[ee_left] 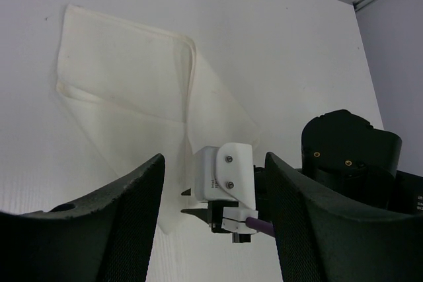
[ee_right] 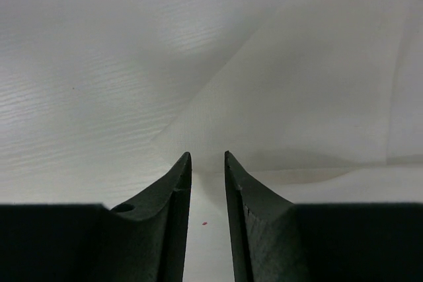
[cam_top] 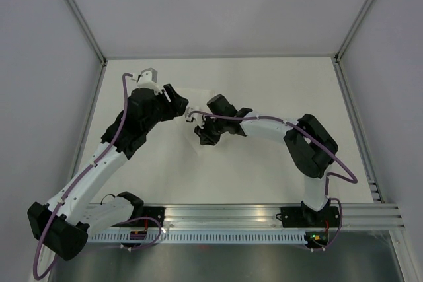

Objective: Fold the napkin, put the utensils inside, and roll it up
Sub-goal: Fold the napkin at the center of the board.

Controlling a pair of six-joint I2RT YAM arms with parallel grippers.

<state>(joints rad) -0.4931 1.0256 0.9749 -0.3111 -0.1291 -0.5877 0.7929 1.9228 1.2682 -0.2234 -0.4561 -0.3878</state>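
Napkin (ee_left: pixel 125 77) corner — beyond right fingers (ee_right: pixel 165 229)

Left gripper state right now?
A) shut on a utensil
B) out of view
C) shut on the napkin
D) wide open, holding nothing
D: the left gripper has its fingers far apart, clamping nothing; the napkin lies beyond them.

top cam | left arm (cam_top: pixel 99 163) reaches across white counter (cam_top: pixel 277 80) | left fingers (cam_top: pixel 178 100) point toward right fingers (cam_top: pixel 203 135), close, apart | right arm (cam_top: pixel 307 150) bends in from far side of right fingers | purple cables (cam_top: pixel 123 100) on both arms | metal rail (cam_top: pixel 231 212) well behind both fingers, at bases
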